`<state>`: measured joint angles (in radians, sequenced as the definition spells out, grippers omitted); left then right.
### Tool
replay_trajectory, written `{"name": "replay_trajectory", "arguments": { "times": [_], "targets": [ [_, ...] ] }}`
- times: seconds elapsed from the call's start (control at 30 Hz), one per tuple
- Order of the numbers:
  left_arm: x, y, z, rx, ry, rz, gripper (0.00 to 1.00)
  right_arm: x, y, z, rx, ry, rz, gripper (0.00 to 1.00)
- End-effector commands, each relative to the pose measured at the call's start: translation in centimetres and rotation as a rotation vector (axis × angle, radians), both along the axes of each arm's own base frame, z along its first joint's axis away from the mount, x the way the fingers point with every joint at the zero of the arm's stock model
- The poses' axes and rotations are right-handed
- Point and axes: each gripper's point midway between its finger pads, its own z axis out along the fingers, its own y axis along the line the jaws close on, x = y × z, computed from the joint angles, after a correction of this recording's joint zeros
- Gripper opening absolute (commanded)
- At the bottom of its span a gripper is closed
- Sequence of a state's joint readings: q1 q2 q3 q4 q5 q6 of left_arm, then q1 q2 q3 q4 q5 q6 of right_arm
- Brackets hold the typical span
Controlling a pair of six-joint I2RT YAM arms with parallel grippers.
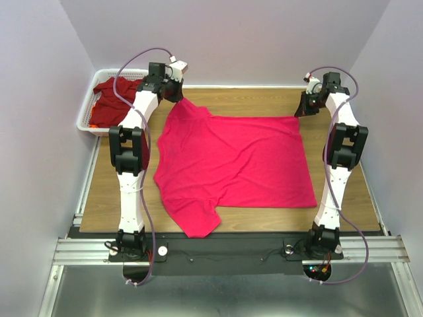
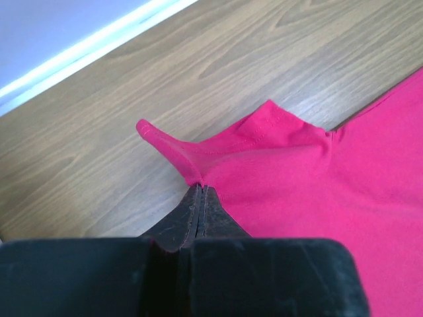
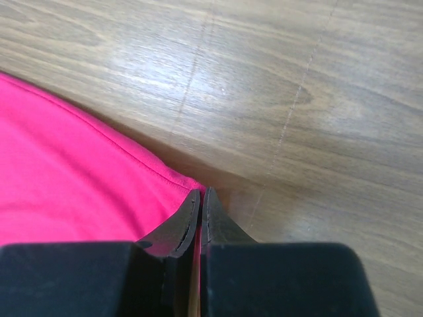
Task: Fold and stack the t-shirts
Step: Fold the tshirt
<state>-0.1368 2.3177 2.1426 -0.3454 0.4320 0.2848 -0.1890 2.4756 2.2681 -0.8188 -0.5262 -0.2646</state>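
Pale lavender walls [image 1: 231, 39] enclose a wood-grain table [image 1: 251, 99] on three sides. Aluminium rails [image 1: 79, 251] run along its near edge, above a grey metal sheet [image 1: 218, 290]. Lighting is soft and even.

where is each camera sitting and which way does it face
Top external: above and behind the arms, looking down at the table; both arms show whole.
Left wrist: on that wrist, looking along the left claw, shut on a sleeve of the pink t-shirt.
Right wrist: same, along the right claw, shut on its hem corner.
Shared: all show the pink t-shirt on wood.
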Motion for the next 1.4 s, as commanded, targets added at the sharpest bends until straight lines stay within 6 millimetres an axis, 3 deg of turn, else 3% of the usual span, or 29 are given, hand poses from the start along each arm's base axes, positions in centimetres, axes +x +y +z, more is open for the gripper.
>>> {"name": "replay_trajectory", "arguments": {
  "times": [0.0,0.13,0.47,0.57,0.7,0.77,1.03,1.07,1.1,1.13,1.2,1.27,1.37],
  "targets": [
    [0.3,0.3,2.8,0.003,-0.069,0.003,0.0,0.9,-0.1,4.2,0.005,-0.09,0.002,0.01],
    [0.4,0.3,2.3,-0.002,-0.057,0.006,0.0,1.4,-0.2,4.8,0.006,-0.11,-0.001,0.01],
    [-0.9,0.4,6.3,-0.011,-0.114,0.001,0.0,1.3,-0.4,7.5,-0.021,-0.168,0.016,0.01],
    [-1.6,0.6,6.5,0.004,-0.117,0.001,0.0,1.1,-0.4,8.2,-0.023,-0.18,0.02,0.01],
    [-2.8,1.0,5.4,0.025,-0.091,-0.004,0.0,0.5,-0.4,8.8,-0.032,-0.186,0.033,0.01],
    [-3.3,1.0,5.9,0.025,-0.103,-0.007,0.0,0.1,-0.4,9.1,-0.037,-0.191,0.042,0.01],
    [-6.2,1.5,5.2,0.044,-0.09,-0.024,0.0,-1.4,-0.6,9.4,-0.051,-0.181,0.054,0.01],
    [-6.6,1.6,6.1,0.046,-0.107,-0.024,0.0,-1.7,-0.6,9.1,-0.052,-0.175,0.057,0.01],
    [-7.2,1.6,5.4,0.049,-0.092,-0.027,0.0,-1.9,-0.7,9.1,-0.052,-0.171,0.057,0.0],
    [-7.7,1.7,6.3,0.049,-0.111,-0.033,0.0,-2.0,-0.8,9.4,-0.056,-0.178,0.059,0.01],
    [-8.6,1.8,5.6,0.053,-0.096,-0.035,0.0,-2.5,-0.9,9.1,-0.056,-0.167,0.06,0.01],
    [-9.4,1.9,6.3,0.053,-0.107,-0.035,0.0,-2.9,-0.8,9.1,-0.054,-0.163,0.062,0.01],
    [-11.0,2.1,5.5,0.053,-0.079,-0.036,0.0,-3.4,-0.8,9.2,-0.052,-0.159,0.066,0.01]
  ]
}}
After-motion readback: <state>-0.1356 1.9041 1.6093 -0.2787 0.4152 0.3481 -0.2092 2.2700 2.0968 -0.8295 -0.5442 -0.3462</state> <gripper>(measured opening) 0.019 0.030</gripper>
